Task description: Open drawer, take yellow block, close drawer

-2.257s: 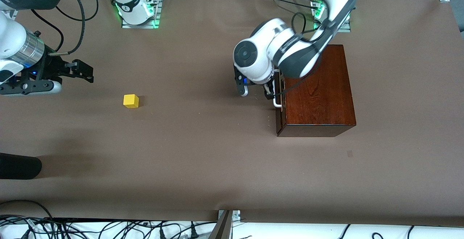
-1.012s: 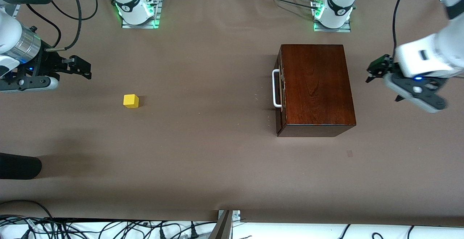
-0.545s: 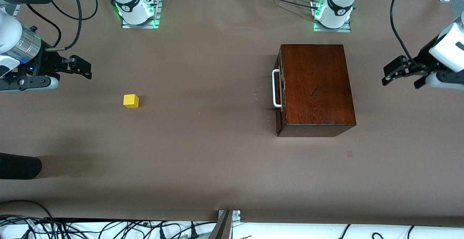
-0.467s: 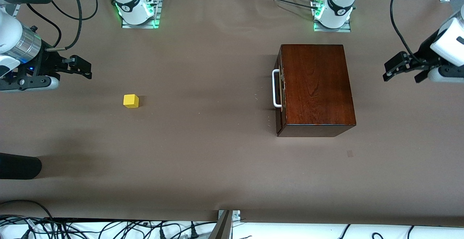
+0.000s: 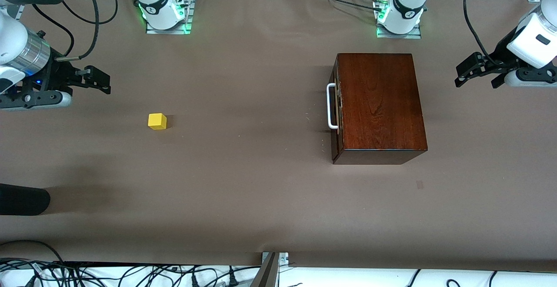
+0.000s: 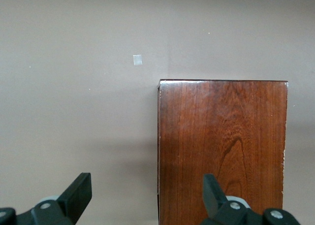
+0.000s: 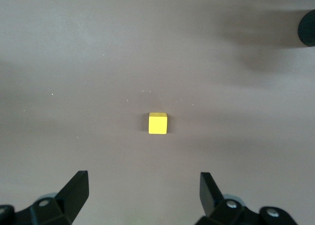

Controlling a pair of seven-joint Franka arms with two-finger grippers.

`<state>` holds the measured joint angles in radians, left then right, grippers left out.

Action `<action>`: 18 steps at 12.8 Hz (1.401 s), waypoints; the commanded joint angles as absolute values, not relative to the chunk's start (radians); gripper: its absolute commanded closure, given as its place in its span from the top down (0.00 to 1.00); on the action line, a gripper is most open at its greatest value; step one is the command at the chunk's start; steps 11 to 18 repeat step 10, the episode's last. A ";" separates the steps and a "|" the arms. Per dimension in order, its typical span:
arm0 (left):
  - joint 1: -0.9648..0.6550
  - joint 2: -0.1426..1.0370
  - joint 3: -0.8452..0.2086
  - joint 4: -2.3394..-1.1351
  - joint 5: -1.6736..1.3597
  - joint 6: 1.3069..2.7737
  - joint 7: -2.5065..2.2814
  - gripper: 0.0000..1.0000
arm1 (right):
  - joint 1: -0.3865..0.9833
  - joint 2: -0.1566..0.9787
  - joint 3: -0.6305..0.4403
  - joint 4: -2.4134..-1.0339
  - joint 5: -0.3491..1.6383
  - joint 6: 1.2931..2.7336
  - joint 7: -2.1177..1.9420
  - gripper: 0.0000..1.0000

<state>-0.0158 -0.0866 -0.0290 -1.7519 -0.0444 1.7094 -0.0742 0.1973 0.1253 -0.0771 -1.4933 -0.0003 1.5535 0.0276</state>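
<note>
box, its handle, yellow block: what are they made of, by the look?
Wooden box: dark reddish-brown wood, visible grain, glossy polish. Handle on the drawer front: smooth white loop, plastic or coated metal, cannot tell. Yellow block: plain matte faces, painted wood or plastic, unclear.

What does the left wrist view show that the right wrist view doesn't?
Only the left wrist view shows the wooden box and a small pale mark on the table, framed by the open left gripper. Only the right wrist view shows the yellow block, lying loose, framed by the open right gripper. Both show bare brown table; neither shows the drawer front.
</note>
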 commanded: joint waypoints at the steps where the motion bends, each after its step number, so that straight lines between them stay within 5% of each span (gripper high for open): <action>1: -0.034 -0.092 -0.012 -1.769 -0.025 1.721 -0.069 1.00 | 0.193 0.110 -0.067 -1.489 -0.006 1.526 0.018 1.00; 7: -0.032 0.027 -0.023 -1.597 -0.021 1.595 -0.052 1.00 | 0.195 0.109 -0.051 -1.489 -0.006 1.520 0.025 1.00; 18: -0.032 0.037 -0.025 -1.589 -0.023 1.595 -0.054 1.00 | 0.195 0.109 -0.058 -1.489 -0.009 1.520 0.017 1.00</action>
